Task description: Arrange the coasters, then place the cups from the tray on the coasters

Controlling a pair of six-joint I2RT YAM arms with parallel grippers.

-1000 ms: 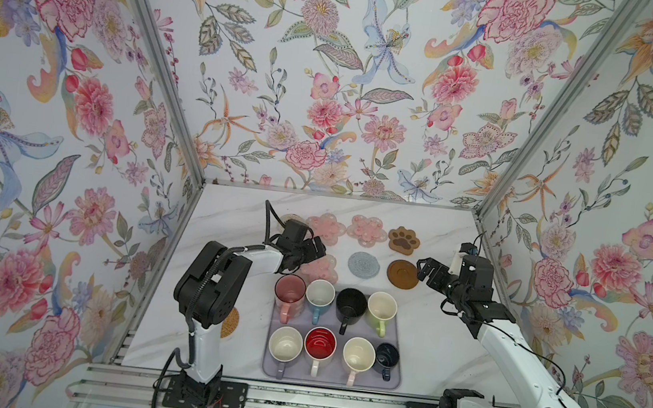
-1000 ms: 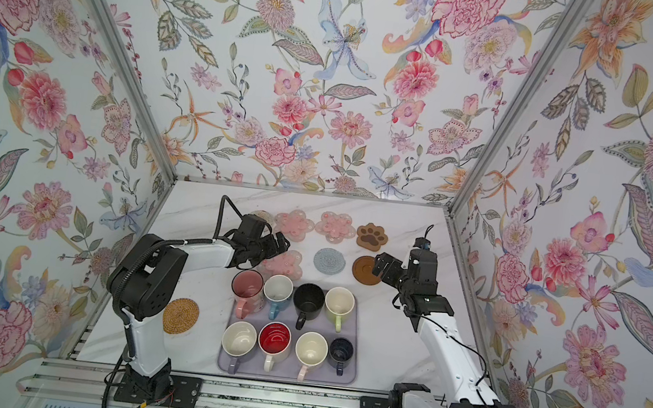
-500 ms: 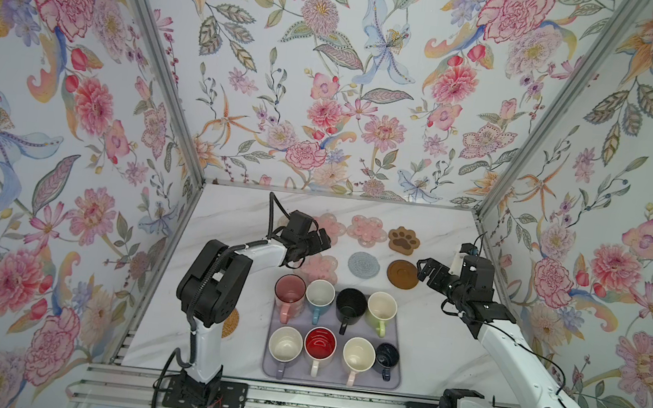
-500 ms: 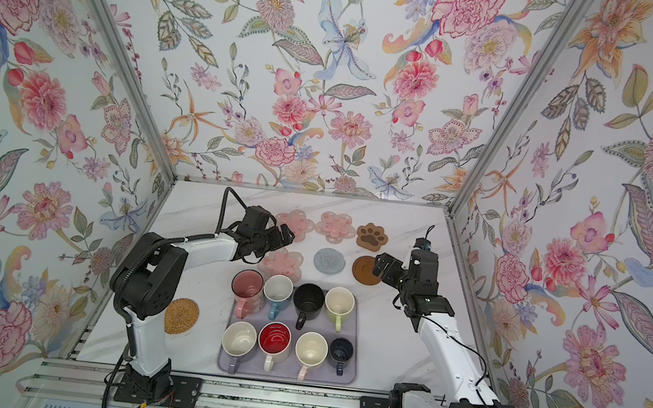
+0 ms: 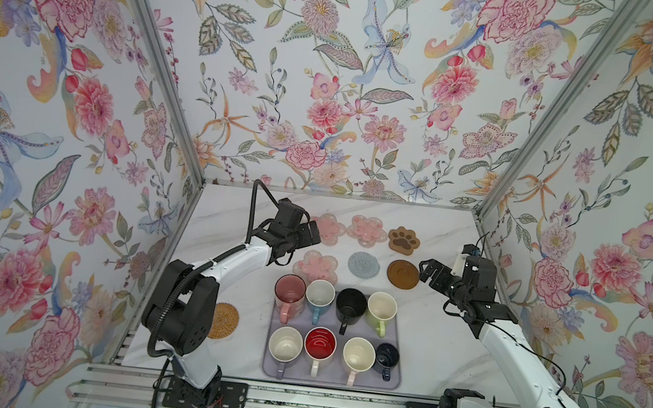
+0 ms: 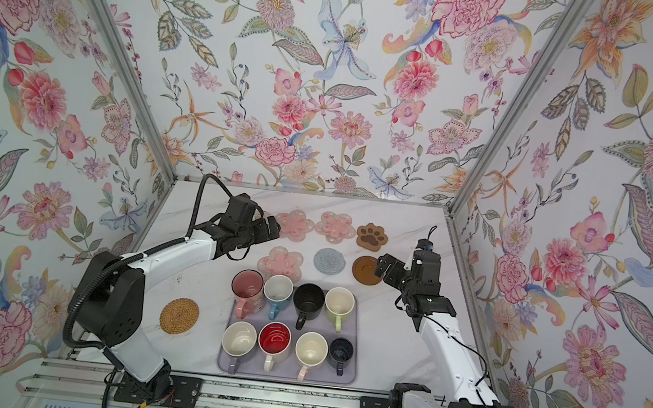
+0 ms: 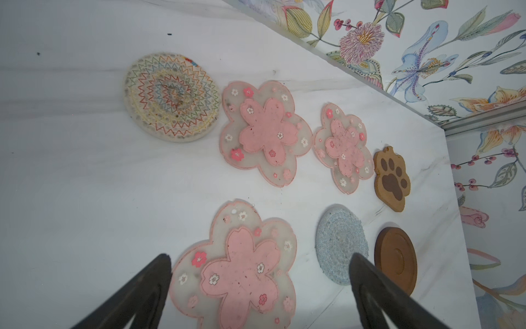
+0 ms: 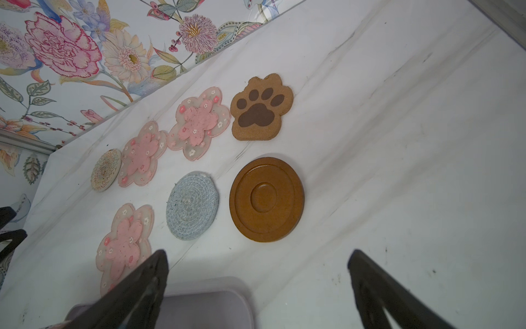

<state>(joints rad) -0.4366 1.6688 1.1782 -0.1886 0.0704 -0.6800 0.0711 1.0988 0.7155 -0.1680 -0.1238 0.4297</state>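
Observation:
Several cups stand on the lavender tray [image 5: 395,382], among them a pink one [image 5: 290,289], a black one [image 5: 351,302] and a small navy one [image 5: 387,355]. Behind it lie coasters: pink flowers [image 5: 315,266] [image 5: 367,230], grey knitted round [image 5: 364,265], brown paw [image 5: 404,240] and wooden disc [image 5: 403,273]. A rattan coaster [image 5: 222,321] lies apart at the left. My left gripper [image 7: 260,257] hovers open and empty over the near pink flower [image 7: 236,267]; a beaded round coaster [image 7: 172,96] lies beyond. My right gripper [image 8: 257,253] is open and empty beside the wooden disc [image 8: 266,199].
Flowered walls close in the marble table [image 5: 437,351] at the back and both sides. The tray's corner [image 8: 227,287] shows under the right gripper. The left arm's elbow [image 5: 186,314] stands near the rattan coaster.
My left gripper has drifted a little to the left and toward the back row of coasters. The right arm has not moved. Both grippers stay open.

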